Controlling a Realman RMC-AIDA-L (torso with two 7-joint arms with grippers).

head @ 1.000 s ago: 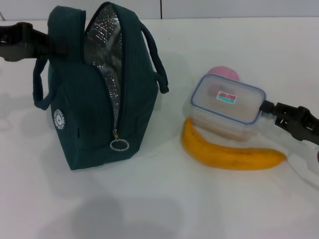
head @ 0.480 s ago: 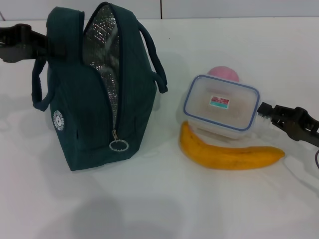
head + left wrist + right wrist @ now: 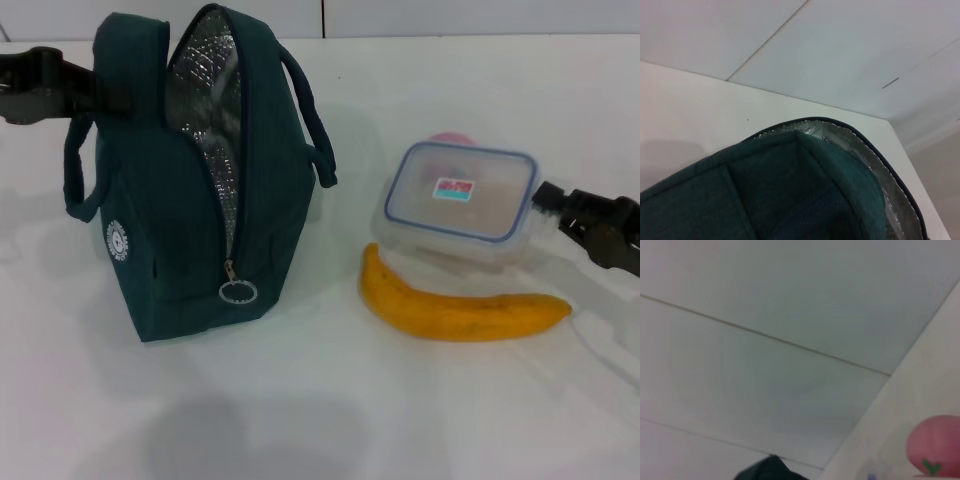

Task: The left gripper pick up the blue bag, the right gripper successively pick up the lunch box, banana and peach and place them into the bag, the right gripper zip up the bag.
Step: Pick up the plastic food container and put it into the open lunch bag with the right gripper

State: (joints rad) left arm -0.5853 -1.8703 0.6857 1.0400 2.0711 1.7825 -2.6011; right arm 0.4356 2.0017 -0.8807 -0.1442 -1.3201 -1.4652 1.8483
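The blue bag [image 3: 190,200] stands on the left of the white table, its zipper open and the foil lining [image 3: 210,90] showing. My left gripper [image 3: 105,92] comes in from the left edge and is shut on the bag's top corner; the left wrist view shows that bag top [image 3: 790,190] close up. The lunch box [image 3: 460,195] hangs slightly above the table, and my right gripper [image 3: 540,197] is shut on its right end. Behind the box only a pink sliver of the peach [image 3: 450,137] shows; the peach [image 3: 935,445] also appears in the right wrist view. The banana [image 3: 460,308] lies in front of the box.
A ring zipper pull [image 3: 239,291] hangs low on the bag's front. Two loop handles [image 3: 310,110] stick out to the sides of the bag. A wall with a seam [image 3: 322,18] runs behind the table.
The lunch box has lifted and shifted right and back with the right gripper, now covering most of the peach. The bag, banana and left arm have stayed put.
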